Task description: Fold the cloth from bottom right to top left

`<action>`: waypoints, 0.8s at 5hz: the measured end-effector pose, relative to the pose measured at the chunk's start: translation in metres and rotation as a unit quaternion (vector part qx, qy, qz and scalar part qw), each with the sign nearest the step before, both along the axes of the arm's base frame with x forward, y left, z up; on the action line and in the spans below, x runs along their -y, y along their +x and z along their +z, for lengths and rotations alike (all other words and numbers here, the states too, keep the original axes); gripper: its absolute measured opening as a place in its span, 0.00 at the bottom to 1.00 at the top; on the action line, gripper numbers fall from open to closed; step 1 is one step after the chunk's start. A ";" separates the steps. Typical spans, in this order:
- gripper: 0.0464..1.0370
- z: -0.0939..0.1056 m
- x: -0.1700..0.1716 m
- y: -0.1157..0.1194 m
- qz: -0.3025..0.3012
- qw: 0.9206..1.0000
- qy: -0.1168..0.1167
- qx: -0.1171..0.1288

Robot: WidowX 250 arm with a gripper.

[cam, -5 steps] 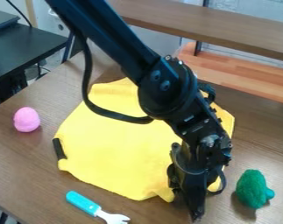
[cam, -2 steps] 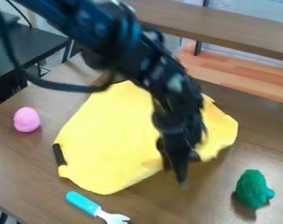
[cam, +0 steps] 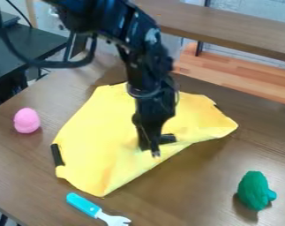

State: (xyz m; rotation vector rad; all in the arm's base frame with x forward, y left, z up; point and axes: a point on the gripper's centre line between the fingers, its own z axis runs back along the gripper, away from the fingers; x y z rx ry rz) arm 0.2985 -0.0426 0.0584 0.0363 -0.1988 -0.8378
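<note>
Sweeping up and left over the brown wooden table (cam: pixel 185 196), the jointed black robot arm (cam: pixel 103 20) has come away from the near right side, and the yellow fabric cloth (cam: pixel 94 132) has changed shape with it: its bottom right part is now turned inward, leaving a slanting folded edge from the near tip to the right corner. The cloth lies mid-table, left of centre, its top left part flat. At the black two-finger gripper (cam: pixel 151 152), low over the middle of the cloth, the jaws appear pressed together on the cloth's turned-in corner, beside a small black tab (cam: pixel 168 139) (the pinch itself is partly hidden, so I judge it by how the corner has followed). The fold looks roughly half made; the corner probably needs to travel on towards the top left before release, kept low so that it doesn't bunch or slip.

Around it, largest first: a turquoise-handled toy fork (cam: pixel 84 204) lies just off the cloth's near edge, a fuzzy green toy (cam: pixel 252 190) sits well apart at the near right, and a pink egg-shaped toy (cam: pixel 27 120) rests to the left. None blocks the path.
</note>
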 end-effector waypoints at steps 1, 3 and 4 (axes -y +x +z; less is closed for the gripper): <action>0.01 -0.004 -0.021 0.008 -0.015 0.998 -0.012 -0.052; 0.01 -0.010 -0.061 0.041 -0.059 0.996 -0.030 -0.055; 0.01 -0.015 -0.078 0.060 -0.048 0.997 -0.042 -0.049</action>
